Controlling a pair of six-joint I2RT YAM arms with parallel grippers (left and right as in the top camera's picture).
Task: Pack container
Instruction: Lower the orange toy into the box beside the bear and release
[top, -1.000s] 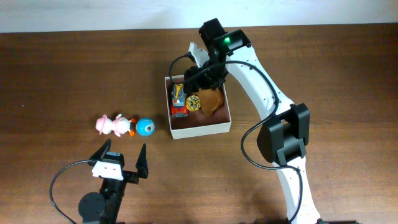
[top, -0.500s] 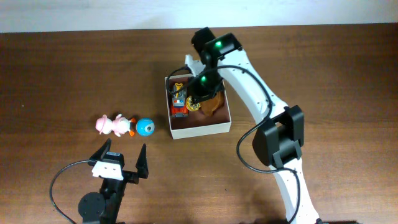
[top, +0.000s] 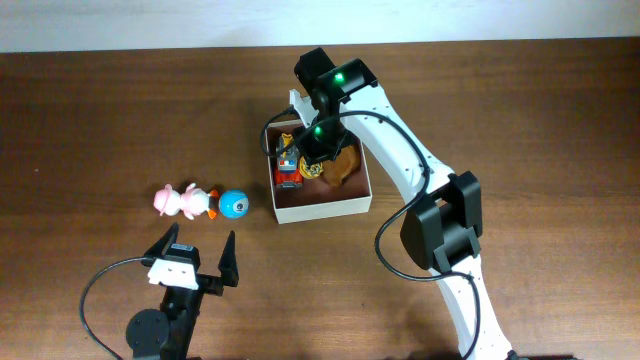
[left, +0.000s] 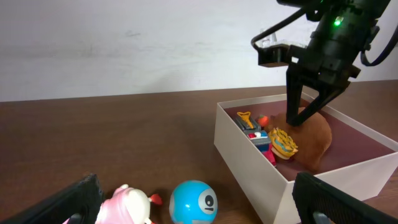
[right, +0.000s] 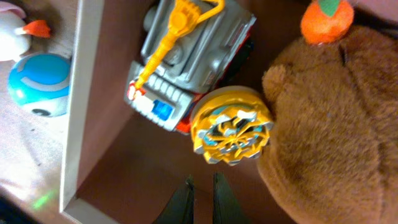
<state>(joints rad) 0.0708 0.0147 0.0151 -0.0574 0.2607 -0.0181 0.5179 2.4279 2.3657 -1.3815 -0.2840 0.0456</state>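
Dark wooden table (top: 100, 100), your right gripper (right: 203, 182) pinched shut over the square white container (top: 322, 212), left gripper (top: 195, 252) gaping wide.

One container (top: 320, 210) sits at the upper centre of the overhead frame. Four things are inside it: one grey-and-red toy truck (right: 186, 62), one yellow round disc (right: 231, 132), one brown plush toy (right: 336, 137) and one small orange piece (right: 326, 18) at the plush's top edge. Left of centre on the table (top: 100, 120) lie two toys — one blue ball (top: 234, 204) and one pink-and-white figure (top: 180, 201), though I cannot tell if that is a single piece. There are two grippers — the left gripper (top: 202, 233) at lower left, the right gripper (right: 202, 180) over the container.
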